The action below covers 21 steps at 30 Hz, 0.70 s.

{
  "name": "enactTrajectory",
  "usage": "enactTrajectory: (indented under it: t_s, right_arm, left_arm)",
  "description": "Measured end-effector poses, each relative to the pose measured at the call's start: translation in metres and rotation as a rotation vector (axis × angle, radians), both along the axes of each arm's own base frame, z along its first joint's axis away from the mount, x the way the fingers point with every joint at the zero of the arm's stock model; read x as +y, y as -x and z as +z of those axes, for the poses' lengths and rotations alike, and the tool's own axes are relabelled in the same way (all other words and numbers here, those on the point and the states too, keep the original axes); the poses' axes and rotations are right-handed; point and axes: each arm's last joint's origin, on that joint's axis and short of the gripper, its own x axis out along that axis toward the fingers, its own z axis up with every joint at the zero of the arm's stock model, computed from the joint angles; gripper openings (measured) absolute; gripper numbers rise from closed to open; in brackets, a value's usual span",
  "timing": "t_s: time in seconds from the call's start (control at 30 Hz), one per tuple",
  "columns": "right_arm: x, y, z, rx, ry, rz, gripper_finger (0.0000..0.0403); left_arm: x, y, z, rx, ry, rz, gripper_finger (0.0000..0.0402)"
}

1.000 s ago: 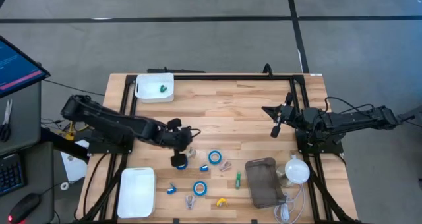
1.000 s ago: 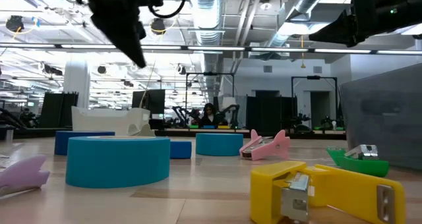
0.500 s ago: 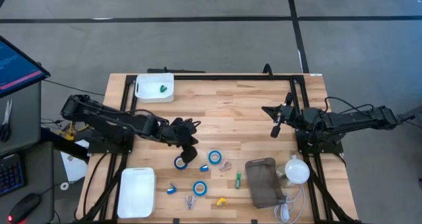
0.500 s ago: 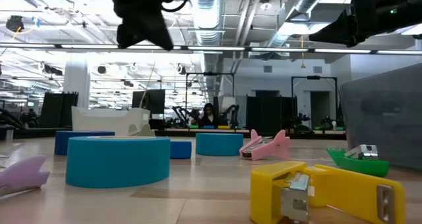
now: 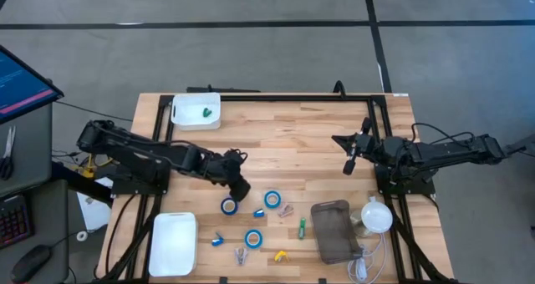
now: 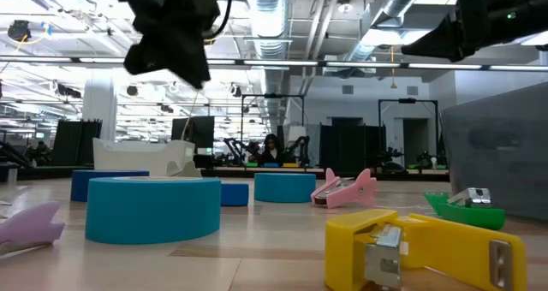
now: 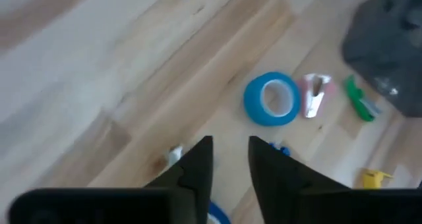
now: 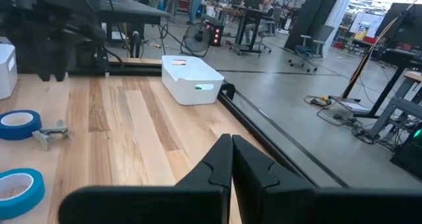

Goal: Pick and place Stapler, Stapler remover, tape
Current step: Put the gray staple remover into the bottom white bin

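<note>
The left gripper [image 5: 238, 186] hangs above the wooden bench [image 5: 292, 142], just beside and slightly back from the nearest tape roll [image 5: 229, 206], with its fingers [image 7: 198, 165] parted by a narrow gap and grasping nothing. Taking that roll as the landmark: a second tape roll [image 5: 272, 200] lies near it toward the right arm, a third tape roll [image 5: 253, 239] sits nearer the front edge, a pink clip-like piece [image 5: 286, 210] (possibly a staple remover, though too small to be sure) rests just past the second roll, and a small green piece [image 5: 302, 226] lies beyond that, beside a grey bin [image 5: 333, 230]. A white tray [image 5: 173, 243] sits toward the front left corner, well apart from the roll, and a white bin [image 5: 196, 111] stands at the far back. The step in hand looks like a reach for the nearest roll. To do it well, the left gripper should widen its fingers first, centre over the ring so one finger drops into the white core or both straddle the outer wall, then descend straight down to avoid nudging the roll aside. The right gripper [image 5: 351, 160] waits well off to the right with its fingers pressed together, holding nothing.
</note>
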Motion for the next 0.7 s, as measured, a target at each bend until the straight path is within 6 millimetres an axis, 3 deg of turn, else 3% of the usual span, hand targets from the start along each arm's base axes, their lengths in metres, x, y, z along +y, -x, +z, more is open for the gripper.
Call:
enactTrajectory:
  t_s: [0.17,0.5,0.7]
  right_arm:
    - [0.0,0.0,-0.001,0.016,0.002,0.0,0.0]
    - [0.0,0.0,-0.001,0.015,0.002,0.0,0.0]
    - [0.0,0.0,-0.001,0.015,0.002,0.0,0.0]
  left_arm:
    - [0.0,0.01,-0.022,0.076,0.09,0.054,0.0129]
    - [0.001,0.02,-0.04,0.138,0.13,0.073,0.013]
    - [0.003,0.025,-0.053,0.141,0.127,0.105,0.0154]
